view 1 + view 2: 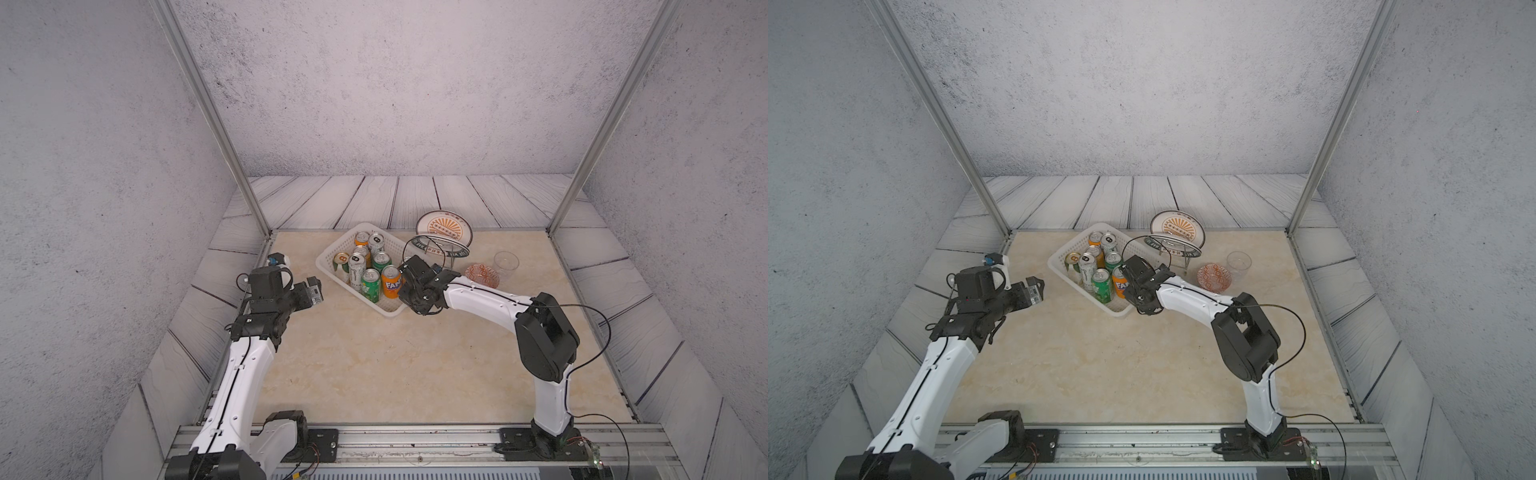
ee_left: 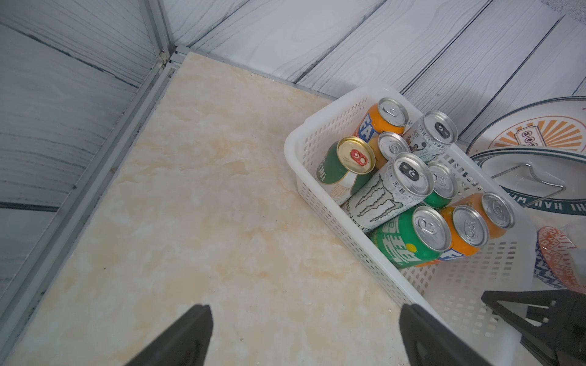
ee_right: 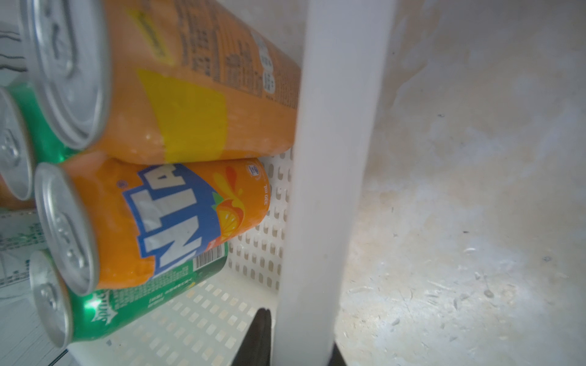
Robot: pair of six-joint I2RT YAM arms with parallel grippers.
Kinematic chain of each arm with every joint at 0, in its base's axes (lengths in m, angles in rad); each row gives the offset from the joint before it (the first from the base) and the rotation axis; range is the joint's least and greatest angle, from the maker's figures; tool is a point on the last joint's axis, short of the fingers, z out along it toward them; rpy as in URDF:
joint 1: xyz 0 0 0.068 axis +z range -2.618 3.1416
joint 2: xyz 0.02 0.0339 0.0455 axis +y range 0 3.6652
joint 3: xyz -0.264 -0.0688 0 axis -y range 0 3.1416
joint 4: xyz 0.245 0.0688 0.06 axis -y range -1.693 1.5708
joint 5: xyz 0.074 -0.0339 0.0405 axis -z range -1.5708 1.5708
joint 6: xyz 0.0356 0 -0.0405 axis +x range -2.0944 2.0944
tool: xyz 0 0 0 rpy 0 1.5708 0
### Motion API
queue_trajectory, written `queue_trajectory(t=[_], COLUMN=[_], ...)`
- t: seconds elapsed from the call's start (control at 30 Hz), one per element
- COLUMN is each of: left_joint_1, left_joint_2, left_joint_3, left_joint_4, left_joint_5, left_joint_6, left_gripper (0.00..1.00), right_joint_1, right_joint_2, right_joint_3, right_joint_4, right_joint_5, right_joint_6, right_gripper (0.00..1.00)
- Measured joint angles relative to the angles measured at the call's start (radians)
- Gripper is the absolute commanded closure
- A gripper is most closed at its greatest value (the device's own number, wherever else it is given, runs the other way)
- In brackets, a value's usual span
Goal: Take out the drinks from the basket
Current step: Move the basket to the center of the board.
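Note:
The white perforated basket (image 1: 338, 243) (image 1: 1071, 245) (image 2: 329, 202) stands at the back middle of the table. Inside it are the drinks: several cans standing close together, orange (image 1: 390, 284) (image 3: 177, 221), green (image 1: 371, 286) (image 2: 409, 240) and taller silver-white (image 1: 357, 270) (image 2: 380, 196). My right gripper (image 1: 405, 286) (image 1: 1128, 286) (image 3: 298, 332) is shut on the basket's right wall, one finger inside and one outside the rim (image 3: 329, 158), beside the near orange can. My left gripper (image 1: 313, 291) (image 1: 1036, 289) (image 2: 306, 309) hangs open over bare table left of the basket, holding nothing.
Plates on a wire rack (image 1: 444, 232) stand just behind and right of the basket. A red-patterned bowl (image 1: 482, 274) and a clear glass cup (image 1: 506, 264) sit to the right of my right wrist. Metal frame posts mark the table's back corners.

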Motion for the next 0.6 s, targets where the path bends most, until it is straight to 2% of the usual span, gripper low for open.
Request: queue_trajectory(t=[0.23,0.6], left_joint_1=[0.002,0.002], left_joint_2=[0.0,0.0], left_joint_3=[0.0,0.0], left_joint_4=[0.0,0.0], left_joint_5=[0.001,0.003], left_joint_6=[0.0,0.0], left_gripper=[0.01,0.01], right_joint_1=[-0.001,-0.018], right_joint_2=[-0.027,-0.153], right_joint_3=[-0.043,-0.237], right_joint_4=[0.029,0.152], right_joint_5=[0.037,0.054], right_joint_6=[-0.017,-0.174], right_gripper=[0.83,0.86])
